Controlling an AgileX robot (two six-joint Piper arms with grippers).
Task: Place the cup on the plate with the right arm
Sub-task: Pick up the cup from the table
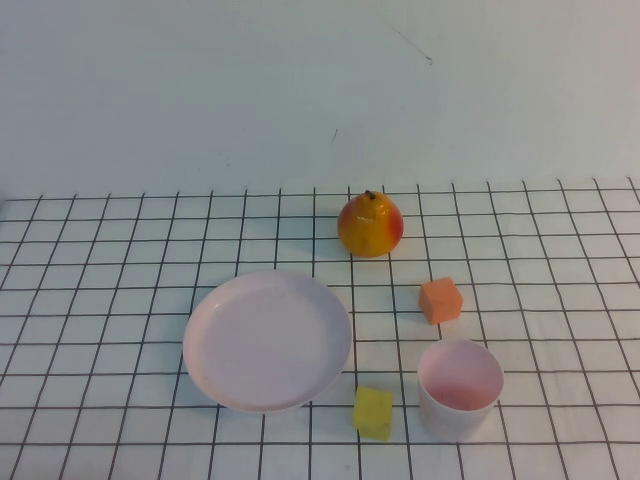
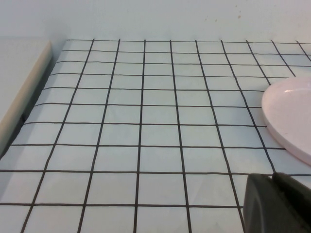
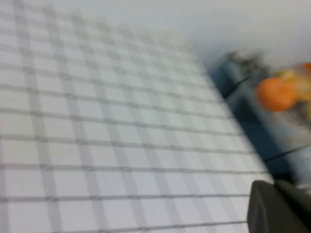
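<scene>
The pale pink cup (image 1: 460, 388) stands upright and empty at the front right of the checked cloth. The round pale pink plate (image 1: 267, 340) lies empty to its left, about a cup's width away; its rim also shows in the left wrist view (image 2: 291, 114). Neither arm shows in the high view. My left gripper (image 2: 272, 177) shows only as dark fingers held together, well above the cloth to the left of the plate. My right gripper (image 3: 274, 183) shows the same way in a blurred view, over bare cloth near the table's edge, with the cup out of its sight.
A yellow-red pear (image 1: 370, 224) stands behind the plate. An orange cube (image 1: 441, 300) lies just behind the cup. A yellow cube (image 1: 373, 411) lies between plate and cup at the front. Blurred orange things (image 3: 274, 93) sit beyond the table's edge.
</scene>
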